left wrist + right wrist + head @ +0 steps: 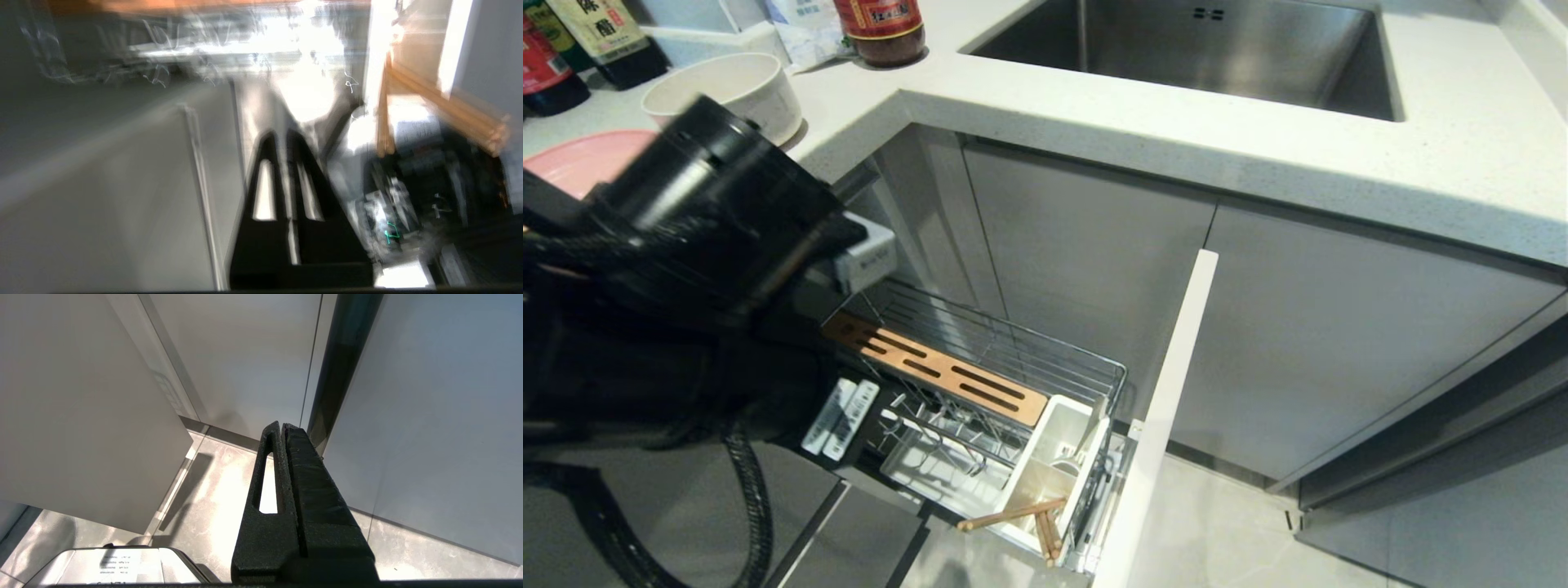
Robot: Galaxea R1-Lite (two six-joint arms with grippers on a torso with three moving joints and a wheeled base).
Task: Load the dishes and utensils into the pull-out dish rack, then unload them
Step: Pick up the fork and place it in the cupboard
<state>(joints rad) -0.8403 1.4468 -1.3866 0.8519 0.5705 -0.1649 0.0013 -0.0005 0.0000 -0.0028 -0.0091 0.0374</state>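
Observation:
The pull-out dish rack (1045,336) stands drawn out under the counter, with its brown slotted strip (935,367) and white panel front (1168,408). Wooden chopsticks (1017,514) (445,108) lean out of its white utensil cup (1054,445). The cream speckled bowl (723,86) and the pink plate (580,159) sit on the counter at the far left. My left arm fills the left of the head view and hides its own fingers there. In the blurred left wrist view the left gripper (282,136) is shut on nothing, beside the rack. The right gripper (282,424) is shut and empty, parked low by cabinet panels.
A steel sink (1217,49) is set in the white counter (1421,155) behind the rack. Sauce bottles (882,28) (600,37) stand at the back left. Grey cabinet doors (1094,261) flank the rack, and tiled floor (1225,531) lies to its right.

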